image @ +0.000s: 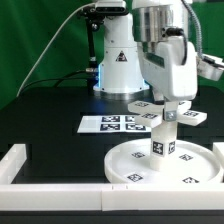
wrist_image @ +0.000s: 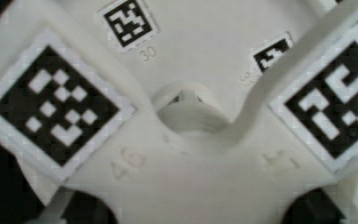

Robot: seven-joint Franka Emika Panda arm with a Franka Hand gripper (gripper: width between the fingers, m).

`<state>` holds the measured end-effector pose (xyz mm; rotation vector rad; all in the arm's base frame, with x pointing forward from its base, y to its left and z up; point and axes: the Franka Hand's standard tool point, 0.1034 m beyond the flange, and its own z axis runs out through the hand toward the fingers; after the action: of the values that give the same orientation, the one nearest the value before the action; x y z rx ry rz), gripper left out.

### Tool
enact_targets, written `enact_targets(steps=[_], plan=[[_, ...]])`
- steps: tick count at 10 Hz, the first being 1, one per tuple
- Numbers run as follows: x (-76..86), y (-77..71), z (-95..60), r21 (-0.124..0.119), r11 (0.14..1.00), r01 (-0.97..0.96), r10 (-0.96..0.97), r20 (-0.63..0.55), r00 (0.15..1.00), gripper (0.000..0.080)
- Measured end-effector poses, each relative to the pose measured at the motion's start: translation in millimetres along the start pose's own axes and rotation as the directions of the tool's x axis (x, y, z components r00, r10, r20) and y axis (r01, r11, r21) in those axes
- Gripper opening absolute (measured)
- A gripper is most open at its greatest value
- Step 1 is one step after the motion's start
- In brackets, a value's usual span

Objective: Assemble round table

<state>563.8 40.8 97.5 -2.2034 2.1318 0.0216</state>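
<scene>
The large round disc (image: pixel 128 160) lies flat on the black table at the front of the exterior view's right. The short cylinder post (image: pixel 160 138) stands upright on its middle. The X-shaped cross base (image: pixel 142 106) sits level on top of the post, its tagged arms spreading out. My gripper (image: pixel 170 102) comes straight down onto the cross base and is closed on its middle. In the wrist view the cross base (wrist_image: pixel 176 150) fills the picture, with its tags, and my gripper (wrist_image: pixel 202 208) has its dark fingers (wrist_image: pixel 83 210) on either side of it.
The marker board (image: pixel 112 123) lies flat behind the disc toward the exterior view's left. White border rails (image: pixel 60 186) run along the front and left edges. The robot's white base (image: pixel 118 65) stands at the back.
</scene>
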Motion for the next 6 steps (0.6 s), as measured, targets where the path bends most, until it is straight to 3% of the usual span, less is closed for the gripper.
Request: enact_targets(steps=[2, 3, 4, 6], plan=[[0.3, 0.3, 0.7, -0.001, 1.000, 0.002, -0.002, -0.001, 1.000, 0.0442], [0.3, 0.5, 1.0, -0.001, 1.000, 0.003, -0.003, -0.001, 1.000, 0.0568], [0.4, 0.5, 0.0, -0.002, 1.000, 0.020, -0.020, 0.000, 1.000, 0.0624], [-2.7, -1.9, -20.4, -0.007, 0.998, 0.069, -0.069, 0.030, 0.997, 0.0644]])
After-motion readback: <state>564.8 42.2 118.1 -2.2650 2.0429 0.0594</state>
